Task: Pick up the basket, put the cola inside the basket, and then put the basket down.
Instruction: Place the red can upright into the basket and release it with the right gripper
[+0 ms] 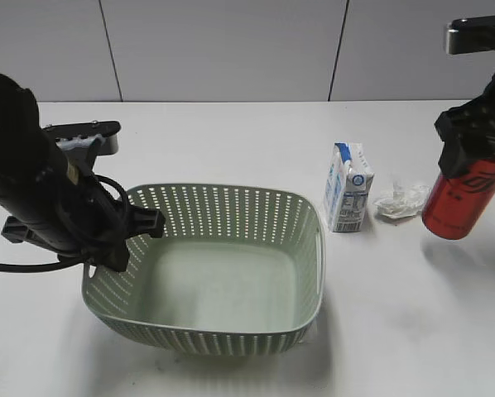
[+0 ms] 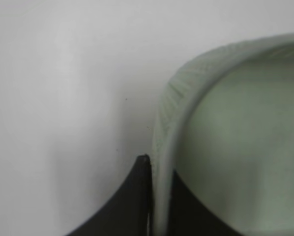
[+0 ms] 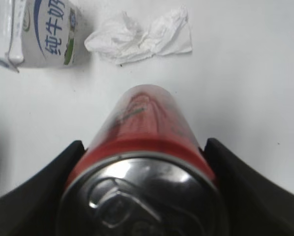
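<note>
Gripping the left rim of the basket (image 1: pixel 223 273), the left gripper (image 1: pixel 127 227) has one finger outside the slotted wall and one inside, pinching the wall between them. The left wrist view confirms this: the pale green rim (image 2: pixel 169 147) runs down between two dark fingers (image 2: pixel 132 196) at the bottom edge, with bare white table (image 2: pixel 63 98) to the left and the smooth basket floor to the right. In the exterior view the basket looks tilted, its left side higher than its right, and a shadow lies under its near edge; whether the right corner touches the table I cannot tell.

On the right, the right gripper (image 1: pixel 471 145) clamps the cola (image 1: pixel 463 198) near its top, jaws pressed on both sides of the can. The can leans, its base toward the camera and left, and it appears clear of the table, with a faint shadow beneath. From the right wrist view, the silver top and pull tab of the cola (image 3: pixel 142 162) fill the foreground between two black fingers (image 3: pixel 250 191).

A white-and-blue carton (image 1: pixel 348 188) stands upright between basket and can, just right of the basket's far corner. A crumpled tissue (image 1: pixel 401 201) lies on the table between the carton and the cola.
</note>
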### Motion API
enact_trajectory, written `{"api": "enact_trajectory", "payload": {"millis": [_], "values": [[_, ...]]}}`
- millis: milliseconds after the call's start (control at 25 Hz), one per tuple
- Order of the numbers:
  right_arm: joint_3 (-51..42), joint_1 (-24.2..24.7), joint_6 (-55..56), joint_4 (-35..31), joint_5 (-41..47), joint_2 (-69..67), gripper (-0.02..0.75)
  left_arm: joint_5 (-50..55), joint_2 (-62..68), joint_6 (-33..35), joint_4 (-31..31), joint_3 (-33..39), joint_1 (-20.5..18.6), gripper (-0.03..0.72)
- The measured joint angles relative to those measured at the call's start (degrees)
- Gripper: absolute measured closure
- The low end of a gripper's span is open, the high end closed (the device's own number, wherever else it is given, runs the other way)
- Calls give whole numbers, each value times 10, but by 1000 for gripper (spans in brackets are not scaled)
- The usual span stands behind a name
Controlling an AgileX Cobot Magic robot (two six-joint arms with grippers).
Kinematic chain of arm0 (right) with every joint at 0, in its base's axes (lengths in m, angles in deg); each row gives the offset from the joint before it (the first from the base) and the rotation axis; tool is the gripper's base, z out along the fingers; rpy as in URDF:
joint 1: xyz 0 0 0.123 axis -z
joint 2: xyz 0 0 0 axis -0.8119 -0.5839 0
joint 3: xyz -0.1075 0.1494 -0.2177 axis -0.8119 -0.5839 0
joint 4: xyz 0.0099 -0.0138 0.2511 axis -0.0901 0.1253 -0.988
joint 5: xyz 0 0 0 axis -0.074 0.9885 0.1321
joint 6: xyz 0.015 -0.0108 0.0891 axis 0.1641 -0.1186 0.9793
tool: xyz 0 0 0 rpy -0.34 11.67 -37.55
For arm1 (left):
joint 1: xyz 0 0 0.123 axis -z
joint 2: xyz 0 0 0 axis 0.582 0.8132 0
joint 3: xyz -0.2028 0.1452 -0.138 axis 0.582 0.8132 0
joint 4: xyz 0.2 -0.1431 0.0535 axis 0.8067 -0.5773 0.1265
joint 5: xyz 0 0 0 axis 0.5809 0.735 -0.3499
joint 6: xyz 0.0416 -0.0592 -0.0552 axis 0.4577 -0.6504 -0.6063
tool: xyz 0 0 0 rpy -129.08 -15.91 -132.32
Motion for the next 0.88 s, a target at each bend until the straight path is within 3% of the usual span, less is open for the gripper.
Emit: {"api": "enact_trajectory", "payload": {"millis": [240,360,680,880], "values": [[71,-1,-45,-12,122,12,199,0,1,3,1,0,-21,688],[129,-26,-49,-22,156,13,199,4,13,3,2,0,-33,688],[240,-203,-39,-36,167,13,199,48,46,3,1,-55,-43,688],[262,-271,-23,-36,164,5,199,52,46,3,2,-79,-45,688]]}}
